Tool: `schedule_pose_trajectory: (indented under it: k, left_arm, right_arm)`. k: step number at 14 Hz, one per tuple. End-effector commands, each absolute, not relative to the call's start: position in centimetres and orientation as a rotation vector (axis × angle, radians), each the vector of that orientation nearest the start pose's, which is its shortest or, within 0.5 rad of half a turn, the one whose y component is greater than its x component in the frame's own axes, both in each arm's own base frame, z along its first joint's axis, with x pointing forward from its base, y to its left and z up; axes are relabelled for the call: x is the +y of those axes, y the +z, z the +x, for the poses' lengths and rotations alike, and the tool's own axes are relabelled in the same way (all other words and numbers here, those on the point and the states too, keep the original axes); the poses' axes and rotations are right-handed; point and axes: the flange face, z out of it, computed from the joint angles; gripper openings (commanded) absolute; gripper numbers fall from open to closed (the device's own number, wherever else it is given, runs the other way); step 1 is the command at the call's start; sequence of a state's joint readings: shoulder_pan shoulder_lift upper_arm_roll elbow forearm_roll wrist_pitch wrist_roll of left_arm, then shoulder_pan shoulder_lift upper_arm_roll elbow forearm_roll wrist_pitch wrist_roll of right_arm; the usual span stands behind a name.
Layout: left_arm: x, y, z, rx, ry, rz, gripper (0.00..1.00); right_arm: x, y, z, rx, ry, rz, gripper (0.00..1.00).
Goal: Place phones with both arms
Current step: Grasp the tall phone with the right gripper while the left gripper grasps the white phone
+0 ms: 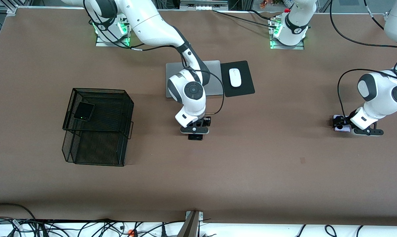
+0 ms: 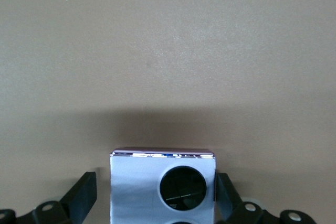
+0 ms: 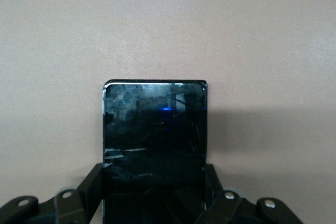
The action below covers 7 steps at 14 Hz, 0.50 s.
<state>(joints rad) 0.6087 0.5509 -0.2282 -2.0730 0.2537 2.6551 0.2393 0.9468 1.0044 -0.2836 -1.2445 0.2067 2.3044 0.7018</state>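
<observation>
The long black slab phone (image 3: 153,124) sits between the fingers of my right gripper (image 3: 153,184), and both fingers touch its sides. In the front view this gripper (image 1: 195,132) is low over the middle of the table, with only the phone's end (image 1: 195,137) showing below it. The lavender-white flip phone (image 2: 142,187) lies between the fingers of my left gripper (image 2: 155,190). One finger (image 2: 84,192) stands apart from it and the other touches it. That gripper (image 1: 340,123) is low at the left arm's end, over the phone (image 1: 343,129). The small black flip phone (image 1: 83,111) lies in the basket.
A black wire-mesh basket (image 1: 127,108) stands toward the right arm's end. A grey laptop (image 1: 214,75) lies under the right arm, beside a white mouse (image 1: 235,77) on a black pad (image 1: 242,89). Brown table surface surrounds both grippers.
</observation>
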Motion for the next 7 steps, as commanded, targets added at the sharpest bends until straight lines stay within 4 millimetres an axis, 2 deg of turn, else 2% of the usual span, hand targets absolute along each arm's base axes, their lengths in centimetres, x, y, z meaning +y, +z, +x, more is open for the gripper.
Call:
schedule_pose_trajectory:
  k: [1,3,4,6,7]
  left_arm:
    - [21.2,16.8,54.9,0.053,-0.110,-3.129,1.00]
    - [21.3,16.5,54.8,0.050,-0.106,-3.131,1.00]
    - [21.2,16.5,54.9,0.053,-0.116,-3.131,1.00]
    - [21.4,15.9,54.6,0.042,-0.128,-3.133,1.00]
    - [21.5,15.8,54.4,0.037,-0.127,-3.134,1.00]
  right_arm:
    - [51.2,19.1,56.3,0.042,-0.194,-3.138,0.01]
    - [48.7,24.0,58.3,0.075,-0.180,-3.184,0.01]
    - [47.1,27.3,59.3,0.084,-0.174,-3.189,0.01]
    - [42.7,33.2,61.2,0.053,-0.116,-3.221,0.01]
    - [39.8,35.5,62.0,0.042,-0.071,-3.255,0.01]
